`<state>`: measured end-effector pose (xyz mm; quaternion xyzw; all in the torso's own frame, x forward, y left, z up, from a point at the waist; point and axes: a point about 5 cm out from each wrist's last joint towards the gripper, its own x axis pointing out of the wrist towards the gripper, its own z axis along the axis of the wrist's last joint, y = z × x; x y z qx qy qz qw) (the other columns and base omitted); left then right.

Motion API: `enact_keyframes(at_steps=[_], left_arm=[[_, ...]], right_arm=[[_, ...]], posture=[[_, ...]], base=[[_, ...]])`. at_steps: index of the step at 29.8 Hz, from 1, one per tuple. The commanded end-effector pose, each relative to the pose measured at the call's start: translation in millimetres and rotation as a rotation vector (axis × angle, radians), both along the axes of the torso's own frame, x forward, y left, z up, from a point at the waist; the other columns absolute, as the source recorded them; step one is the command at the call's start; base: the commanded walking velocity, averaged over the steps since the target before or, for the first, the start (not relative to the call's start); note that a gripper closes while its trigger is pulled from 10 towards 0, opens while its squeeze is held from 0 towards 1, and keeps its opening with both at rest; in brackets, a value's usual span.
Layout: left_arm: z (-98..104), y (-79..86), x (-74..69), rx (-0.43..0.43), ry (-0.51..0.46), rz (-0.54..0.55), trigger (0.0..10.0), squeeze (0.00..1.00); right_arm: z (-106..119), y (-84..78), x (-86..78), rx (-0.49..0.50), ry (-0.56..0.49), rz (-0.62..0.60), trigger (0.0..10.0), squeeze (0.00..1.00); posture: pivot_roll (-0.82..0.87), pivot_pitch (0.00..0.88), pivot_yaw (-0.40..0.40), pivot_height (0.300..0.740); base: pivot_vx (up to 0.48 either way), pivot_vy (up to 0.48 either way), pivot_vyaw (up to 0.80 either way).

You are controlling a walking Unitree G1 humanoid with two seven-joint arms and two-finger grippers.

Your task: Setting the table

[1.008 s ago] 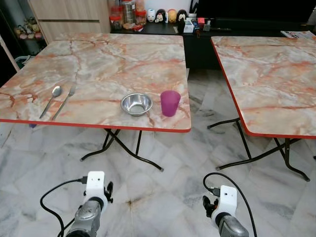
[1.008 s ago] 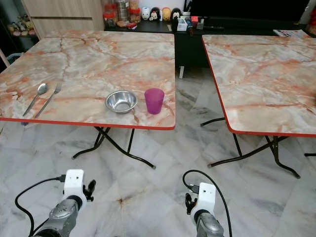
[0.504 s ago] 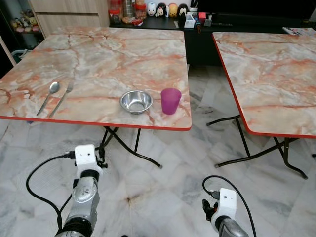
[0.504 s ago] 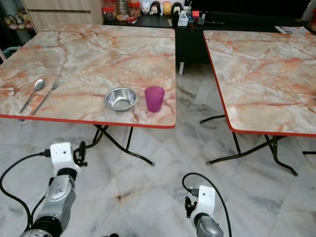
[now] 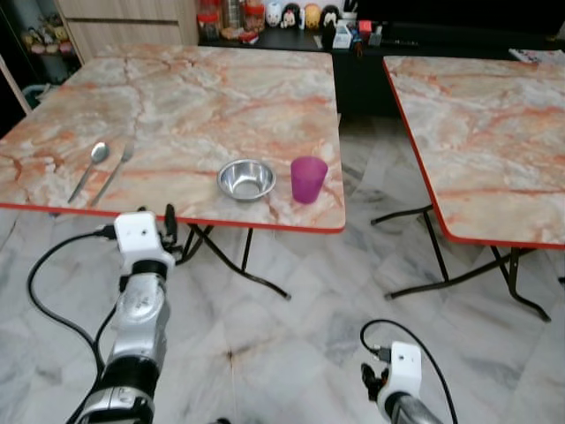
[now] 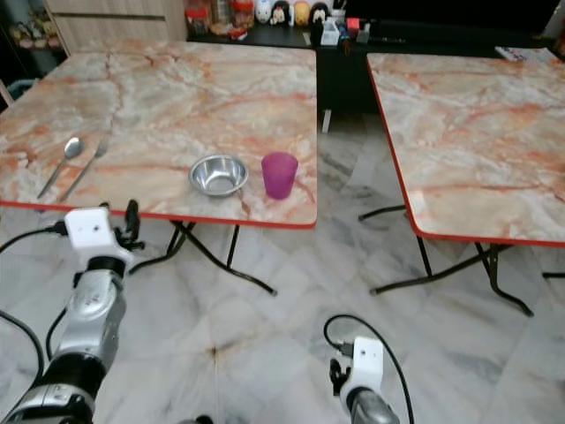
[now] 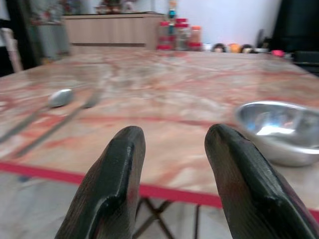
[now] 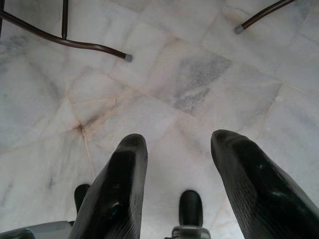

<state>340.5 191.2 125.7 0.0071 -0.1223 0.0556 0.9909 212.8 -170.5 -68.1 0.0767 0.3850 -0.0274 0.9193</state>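
On the marble table [image 5: 203,97] lie a spoon [image 5: 95,163] and a fork [image 5: 115,170] side by side near its left front. A steel bowl [image 5: 246,179] and a purple cup [image 5: 308,179] stand near the right front corner. My left gripper [image 5: 169,226] is raised just in front of and slightly above the table's red front edge, between the cutlery and the bowl. In the left wrist view this gripper [image 7: 174,132] is open and empty, a little above the tabletop, with the spoon [image 7: 60,97] and the bowl [image 7: 279,129] beyond it. My right gripper [image 8: 178,139] hangs well above the floor, below the tabletop's height, open and empty.
A second marble table [image 5: 494,132] stands to the right, across a gap of tiled floor [image 5: 362,247]. Black folding legs [image 5: 238,265] spread under both tables. A dark cabinet [image 5: 353,79] with jars and small figurines runs along the back.
My left arm has risen from a little below the tabletop's height up to the table's front edge. The right arm stays low. The bowl, cup, spoon and fork have not moved.
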Motion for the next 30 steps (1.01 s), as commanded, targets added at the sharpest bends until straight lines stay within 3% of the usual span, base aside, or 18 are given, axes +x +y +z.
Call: enact_keyframes(at_steps=[1, 5, 9, 23, 30], left_arm=[[-3, -9.4, 4.1, -0.017, 0.029, -0.037, 10.0, 0.0], [0, -19.8, 7.9, -0.021, 0.035, -0.076, 10.0, 0.0], [5, -17.7, 9.2, -0.019, 0.028, -0.077, 10.0, 0.0], [11, -13.0, 12.0, -0.021, 0.01, -0.073, 10.0, 0.0], [13, -11.7, 13.1, -0.02, 0.004, -0.072, 10.0, 0.0]], right_arm=[[-2, -0.1, -1.9, 0.0, 0.019, -0.009, 10.0, 0.0], [-4, -2.3, -6.2, 0.0, 0.042, -0.032, 10.0, 0.0], [-5, -1.9, -6.8, 0.008, 0.044, -0.036, 10.0, 0.0], [-3, 3.0, -4.8, -0.019, 0.03, 0.039, 10.0, 0.0], [-5, 0.7, -8.3, -0.011, 0.045, 0.005, 10.0, 0.0]], posture=[[0.07, 0.107, -0.028, 0.74], [0.07, 0.106, -0.024, 0.74], [0.07, 0.105, -0.023, 0.74], [0.08, 0.104, -0.022, 0.74], [0.08, 0.102, -0.02, 0.74]], base=[[0.33, 0.0, 0.0], [0.342, 0.0, 0.0], [0.352, 0.0, -0.67], [0.39, 0.0, 0.0], [0.398, 0.0, 0.39]])
